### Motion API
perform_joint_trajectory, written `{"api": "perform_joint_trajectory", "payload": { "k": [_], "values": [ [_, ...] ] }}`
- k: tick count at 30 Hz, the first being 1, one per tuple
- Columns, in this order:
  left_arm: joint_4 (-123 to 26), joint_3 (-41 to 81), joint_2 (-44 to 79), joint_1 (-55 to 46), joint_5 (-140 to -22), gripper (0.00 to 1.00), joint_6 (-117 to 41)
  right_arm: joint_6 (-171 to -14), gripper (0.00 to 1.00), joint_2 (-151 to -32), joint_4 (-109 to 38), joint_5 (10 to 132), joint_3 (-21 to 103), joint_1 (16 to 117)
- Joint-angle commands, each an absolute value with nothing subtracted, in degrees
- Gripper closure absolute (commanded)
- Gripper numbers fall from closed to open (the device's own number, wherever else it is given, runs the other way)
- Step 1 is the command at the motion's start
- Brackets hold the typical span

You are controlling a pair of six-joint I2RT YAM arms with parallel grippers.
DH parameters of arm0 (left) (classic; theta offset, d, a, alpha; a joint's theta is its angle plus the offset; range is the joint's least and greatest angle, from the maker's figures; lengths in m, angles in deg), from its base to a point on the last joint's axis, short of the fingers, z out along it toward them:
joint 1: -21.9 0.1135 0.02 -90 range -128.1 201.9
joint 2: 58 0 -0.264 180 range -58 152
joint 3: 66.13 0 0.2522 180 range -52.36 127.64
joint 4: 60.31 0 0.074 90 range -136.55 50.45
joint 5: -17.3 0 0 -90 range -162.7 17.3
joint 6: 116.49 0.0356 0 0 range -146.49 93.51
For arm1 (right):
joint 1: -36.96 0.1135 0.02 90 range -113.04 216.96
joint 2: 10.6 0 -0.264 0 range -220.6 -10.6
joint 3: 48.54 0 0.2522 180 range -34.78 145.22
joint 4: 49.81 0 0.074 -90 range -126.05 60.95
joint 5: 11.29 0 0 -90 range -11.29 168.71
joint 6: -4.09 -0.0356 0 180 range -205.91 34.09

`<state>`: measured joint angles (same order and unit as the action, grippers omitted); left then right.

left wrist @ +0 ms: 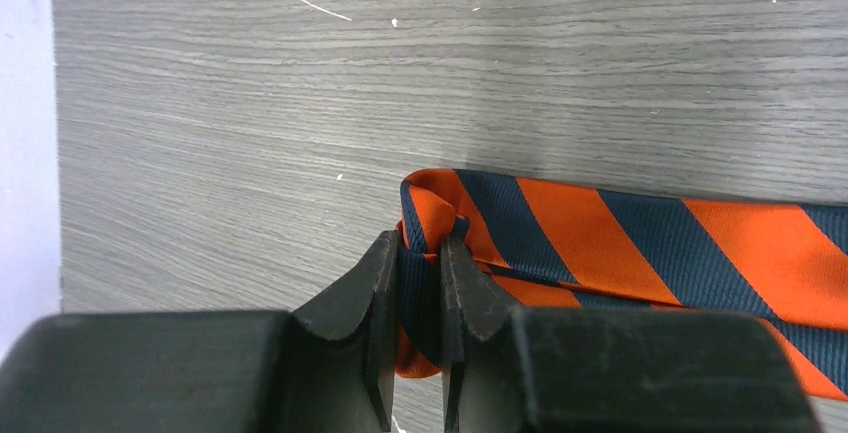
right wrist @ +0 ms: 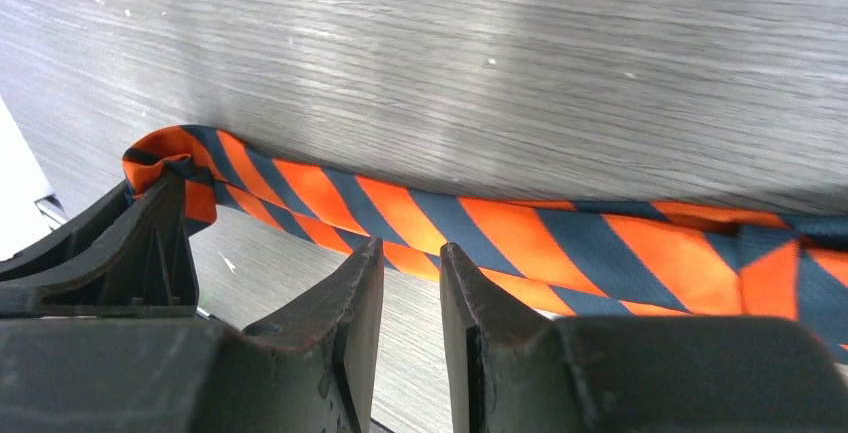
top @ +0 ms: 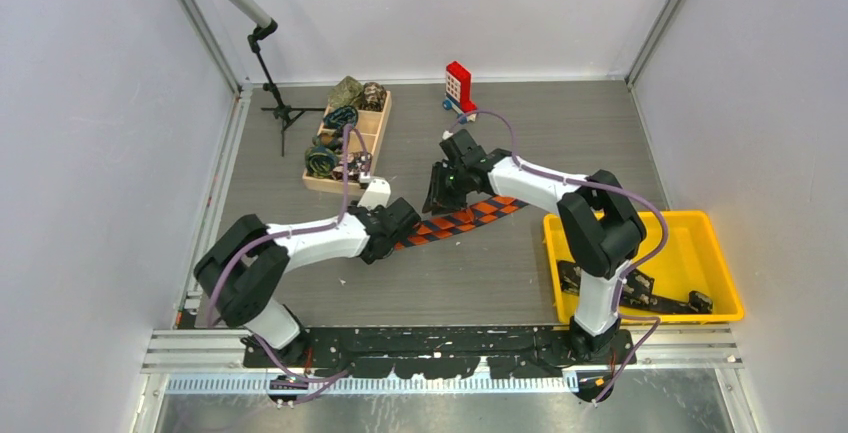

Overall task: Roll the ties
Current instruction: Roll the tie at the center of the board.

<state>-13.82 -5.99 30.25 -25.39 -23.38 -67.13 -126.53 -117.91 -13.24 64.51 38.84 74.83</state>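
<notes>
Left jaws on folded tie edge

Beyond the right pincer stands a red-and-white toy block; a yellow bin lies well to its right.

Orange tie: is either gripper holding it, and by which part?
Left gripper is shut on the orange tie at its folded-over end. Right gripper holds nothing; its jaws stand apart, close to the tie.

Overhead view, two close wrist views, common tie
</notes>
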Motion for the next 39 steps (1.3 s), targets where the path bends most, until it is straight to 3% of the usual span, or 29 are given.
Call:
{"api": "perform_joint_trajectory", "payload": {
  "k": [1, 19, 39],
  "values": [
    [-10.68, -2.41, 34.33, -27.40, -15.59, 1.00, -69.79, -126.13, 0.67, -113.68, -12.64, 64.88, 37.14, 73.41],
    [-12.01, 2.37, 46.14, -31.54, -18.52, 0.99, -69.86, -125.51, 0.67, -108.87, -12.05, 64.04, 34.06, 70.48],
    [-11.76, 3.75, 42.77, -31.89, -26.57, 0.75, -71.87, -126.03, 0.67, -108.29, -11.67, 63.93, 35.26, 70.47]
  ]
}}
